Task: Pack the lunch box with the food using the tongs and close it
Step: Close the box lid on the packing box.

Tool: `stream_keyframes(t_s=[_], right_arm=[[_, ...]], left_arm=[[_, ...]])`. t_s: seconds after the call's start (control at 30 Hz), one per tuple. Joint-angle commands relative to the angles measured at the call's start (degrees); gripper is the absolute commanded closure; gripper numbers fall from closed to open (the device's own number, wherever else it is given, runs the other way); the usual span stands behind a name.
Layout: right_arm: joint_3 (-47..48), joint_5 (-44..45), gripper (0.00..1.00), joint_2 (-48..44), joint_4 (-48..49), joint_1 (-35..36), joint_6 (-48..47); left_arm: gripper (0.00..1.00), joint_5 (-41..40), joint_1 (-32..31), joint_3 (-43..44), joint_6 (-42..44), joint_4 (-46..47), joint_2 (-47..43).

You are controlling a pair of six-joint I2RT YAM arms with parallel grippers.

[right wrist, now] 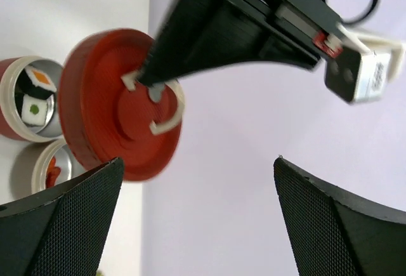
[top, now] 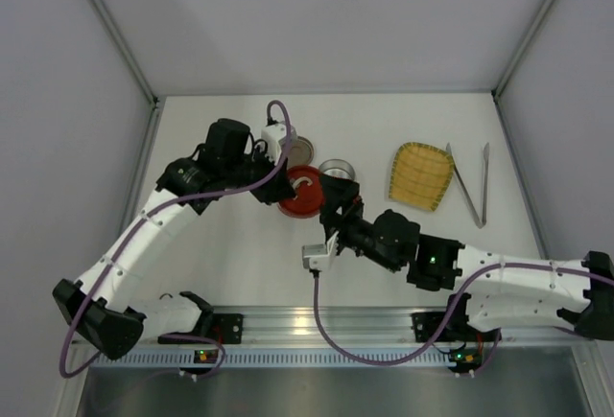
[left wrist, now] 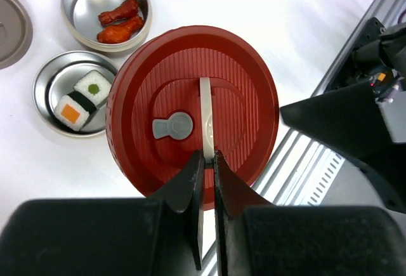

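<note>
The left claw (left wrist: 206, 157) is closed. Its two black fingers pinch the thin white handle (left wrist: 205, 108) on top of the red lid (left wrist: 247, 85), so the lid lies directly in front of the fingertips. The lid hangs in the air and rests on nothing.

To the left of this claw, partly covered by the lid's rim, stands a round steel tin (left wrist: 54, 73). It holds two sushi pieces, one with an orange centre (left wrist: 72, 112) and one with a green centre (left wrist: 94, 87). A little further from the claw is a second steel tin (left wrist: 89, 3) with two red pieces (left wrist: 120, 30) inside. A flat grey lid (left wrist: 9, 25) shows at the far left edge.

The right claw (right wrist: 197, 162) is wide open and holds nothing. The red lid and the left claw are just in front of it, between its fingers in the wrist view.

To the right of the right claw, on the white counter (top: 240, 254), lies the yellow mat (top: 420, 175). Beyond the mat, well apart from both claws, lie the tongs (top: 462, 182), with their arms spread a little.
</note>
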Motion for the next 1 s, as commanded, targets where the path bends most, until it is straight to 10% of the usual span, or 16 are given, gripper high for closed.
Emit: stream_keyframes(t_s=[0.0,0.53,0.97], right_arm=[[6.7,2.2,0.01,-3.1,-9.4,-3.5,11.1],[21.6,-21.0,0.01,-3.9,-34.5,-47.6,43.6],[19.6,-26.6,0.01,-6.1,-32.0,-56.0,48.9]], left_arm=[[1.00,1.6,2.7,-1.3,0.6,5.3,2.8],[1.00,-1.8,7.9,-8.2,5.3,21.9,17.2],[1.00,-12.0,5.5,-11.4,10.4,27.0,20.8]])
